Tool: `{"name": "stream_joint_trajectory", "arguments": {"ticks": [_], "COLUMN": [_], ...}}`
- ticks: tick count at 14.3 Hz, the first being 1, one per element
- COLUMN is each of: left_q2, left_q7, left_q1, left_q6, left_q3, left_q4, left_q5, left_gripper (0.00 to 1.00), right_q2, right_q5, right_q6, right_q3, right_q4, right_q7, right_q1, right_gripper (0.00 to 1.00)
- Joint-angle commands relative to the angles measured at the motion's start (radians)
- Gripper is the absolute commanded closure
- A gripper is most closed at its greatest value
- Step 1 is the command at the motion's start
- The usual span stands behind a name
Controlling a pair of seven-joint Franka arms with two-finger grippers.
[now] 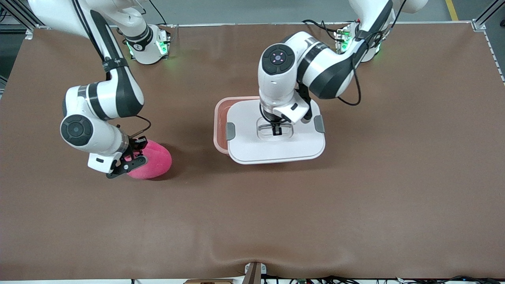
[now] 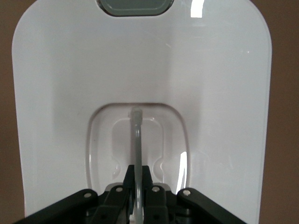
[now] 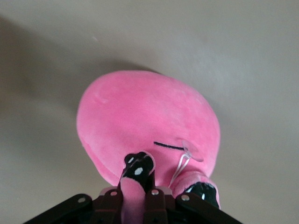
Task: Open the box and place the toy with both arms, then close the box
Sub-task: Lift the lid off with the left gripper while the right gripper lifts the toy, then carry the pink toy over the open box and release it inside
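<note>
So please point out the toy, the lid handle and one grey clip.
toy (image 1: 156, 161), front view, on its pink plush body.
lid handle (image 2: 137, 140), left wrist view, on the thin bar.
grey clip (image 1: 230, 131), front view, on its middle.

Counted one rounded pale pink plastic box (image 1: 219, 126), under one white lid (image 1: 276, 148) that carried two grey side clips (image 1: 230, 131). One round bright pink plush toy (image 1: 154, 161). Two white-and-black robot arms (image 1: 303, 67), one brown table (image 1: 355, 205).

Lid (image 1: 276, 148) glossy smooth plastic, toy (image 1: 156, 159) fuzzy plush, table (image 1: 355, 217) matt
</note>
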Motion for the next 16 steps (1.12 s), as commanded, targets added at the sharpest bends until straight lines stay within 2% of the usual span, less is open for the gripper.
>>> {"name": "stream_joint_trajectory", "arguments": {"ticks": [1, 7, 10, 16], "left_q2": [-0.055, -0.121, -0.163, -0.216], "left_q7": [0.031, 0.165, 0.258, 0.447], "left_q1": [0.042, 0.139, 0.189, 0.315], "left_q6": [-0.020, -0.069, -0.081, -0.121], "left_q3": [-0.004, -0.004, -0.004, -0.004], "left_q4": [-0.025, -0.048, -0.074, -0.099], "left_q5": [-0.022, -0.048, -0.051, -0.055], "left_gripper": [1.00, 1.00, 1.00, 1.00], "right_q2": [-0.009, -0.028, -0.034, -0.057], "right_q5": [-0.043, -0.077, -0.225, -0.493], "right_q6": [-0.017, -0.014, -0.014, -0.054], "right_q3": [-0.001, -0.001, 0.000, 0.000], "right_q4": [0.062, 0.136, 0.158, 0.156], "right_q7": [-0.075, -0.380, -0.477, -0.489], "right_q1": [0.048, 0.134, 0.217, 0.405], "right_gripper": [1.00, 1.00, 1.00, 1.00]}}
